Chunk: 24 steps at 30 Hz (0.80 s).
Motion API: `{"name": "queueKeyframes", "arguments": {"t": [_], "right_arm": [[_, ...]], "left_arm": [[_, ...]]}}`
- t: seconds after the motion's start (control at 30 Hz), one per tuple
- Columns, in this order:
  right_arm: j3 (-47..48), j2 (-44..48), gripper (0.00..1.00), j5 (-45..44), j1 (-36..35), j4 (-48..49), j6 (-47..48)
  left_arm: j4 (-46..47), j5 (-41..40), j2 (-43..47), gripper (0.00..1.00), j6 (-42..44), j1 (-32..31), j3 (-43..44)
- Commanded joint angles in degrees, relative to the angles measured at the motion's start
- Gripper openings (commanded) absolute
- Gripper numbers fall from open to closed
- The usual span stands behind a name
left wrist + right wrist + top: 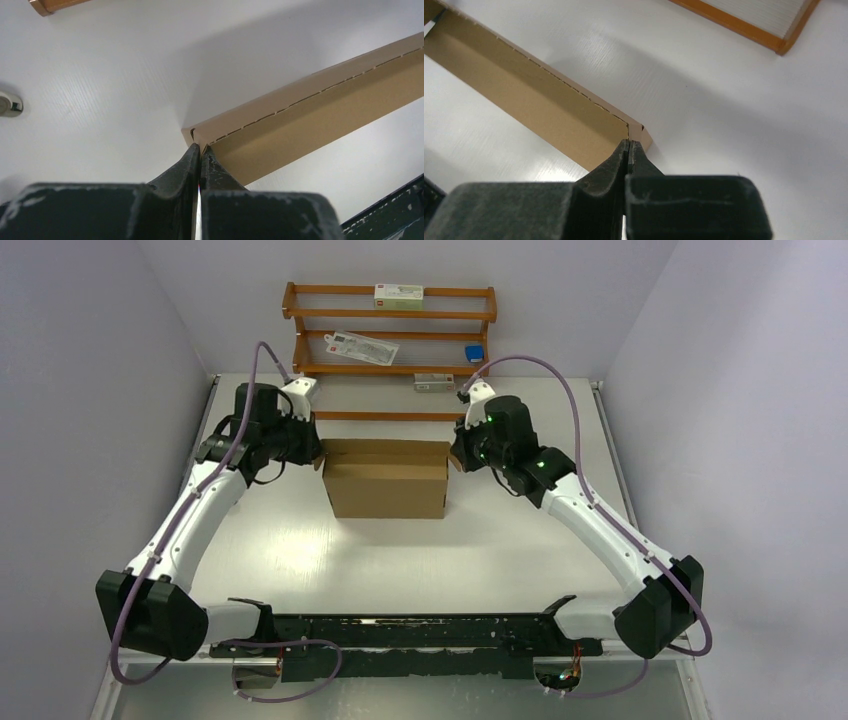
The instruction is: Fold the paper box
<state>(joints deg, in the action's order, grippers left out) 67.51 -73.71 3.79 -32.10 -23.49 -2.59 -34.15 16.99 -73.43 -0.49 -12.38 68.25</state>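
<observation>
The paper box (386, 480) is brown corrugated cardboard, partly folded, standing in the middle of the white table with its long front wall toward me. My left gripper (318, 458) is at its upper left corner. In the left wrist view the jaws (200, 148) are pressed together on the end of the box's perforated edge (310, 102). My right gripper (455, 455) is at the upper right corner. Its jaws (629, 143) pinch the box corner (539, 107) where the crease runs down between the tips. The box's inside is partly visible.
A wooden rack (390, 330) holding small packets stands against the back wall just behind the box; its base shows as an orange frame (744, 20). A black rail (400, 632) runs along the near table edge between the arm bases. Grey walls close in both sides.
</observation>
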Motion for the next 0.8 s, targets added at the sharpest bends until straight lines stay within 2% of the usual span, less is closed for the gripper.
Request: {"name": "queueKeyframes", "arguments": {"t": [0.0, 0.3, 0.53, 0.77], "right_arm": [[1.76, -0.13, 0.00, -7.11, -2.44, -0.64, -8.46], [6.35, -3.67, 0.00, -19.08, -8.98, -6.61, -21.65], [6.68, -4.03, 0.00, -21.79, -10.27, -7.30, -28.43], [5.04, -3.03, 0.00, -23.35, -11.33, -5.51, -30.02]], "left_arm": [[0.96, -4.81, 2.76, 0.05, -7.96, -2.10, -1.85], [4.48, -11.20, 5.58, 0.05, -13.65, -7.02, -5.50], [5.22, -14.29, 6.70, 0.05, -15.65, -8.89, -6.82], [5.94, -15.50, 7.52, 0.05, -16.47, -9.58, -8.17]]}}
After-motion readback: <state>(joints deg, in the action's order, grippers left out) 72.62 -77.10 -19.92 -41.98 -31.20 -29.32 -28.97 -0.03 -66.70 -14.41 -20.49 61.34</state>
